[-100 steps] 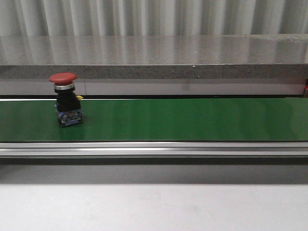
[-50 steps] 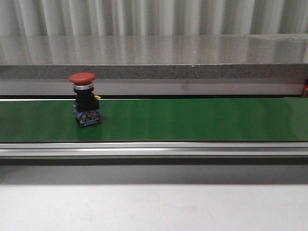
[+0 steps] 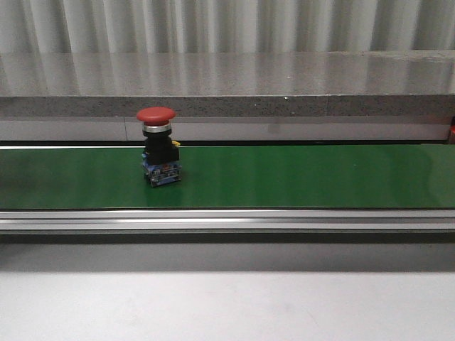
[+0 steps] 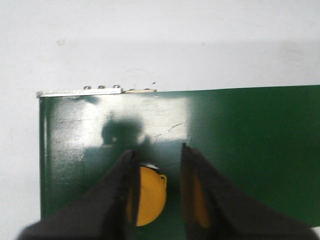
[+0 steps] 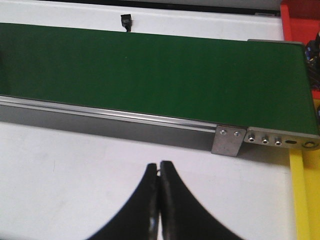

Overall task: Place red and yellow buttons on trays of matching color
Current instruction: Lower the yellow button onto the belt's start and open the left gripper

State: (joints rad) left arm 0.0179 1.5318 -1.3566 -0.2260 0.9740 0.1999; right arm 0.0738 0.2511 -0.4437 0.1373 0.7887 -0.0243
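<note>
On green belt (image 3: 298, 176), left of centre in front view: red button (image 3: 158, 153), upright, cap uppermost, no gripper near and none touching. Not yet picked; not on any tray. Over one end of same belt, per left wrist view: left gripper (image 4: 157, 150), jaws spread, with round yellow piece (image 4: 147, 196) between them, judged to be yellow button seen from above. Yellow button close against one finger (image 4: 120, 200); clear gap to the other; actual contact not confirmed, firm pinch not evident. Yellowish tint also noted on inner face of second finger; nature not determinable. Over white table (image 5: 75, 175), short of belt's other end, per right wrist view: right gripper (image 5: 159, 200), jaws pressed together, nothing between them, idle. Beyond that belt end: corner of red tray (image 5: 300, 20) and edge strip of yellow tray (image 5: 305, 200), both largely cut off by frame. Dark items at frame edge beside red tray; too cropped to identify, so earlier deliveries neither confirmed nor excluded. Assessment of progress: neither visible button delivered; task judged at early stage for this pair. Outstanding for yellow button: ride along belt to right gripper, grasp, lift, transfer to yellow tray. Outstanding for red button: arrival within reach, opening of right jaws, grasp below cap, placement on red tray. Risk noted: tall narrow body under wide cap, likely to topple if nudged off-centre.
</note>
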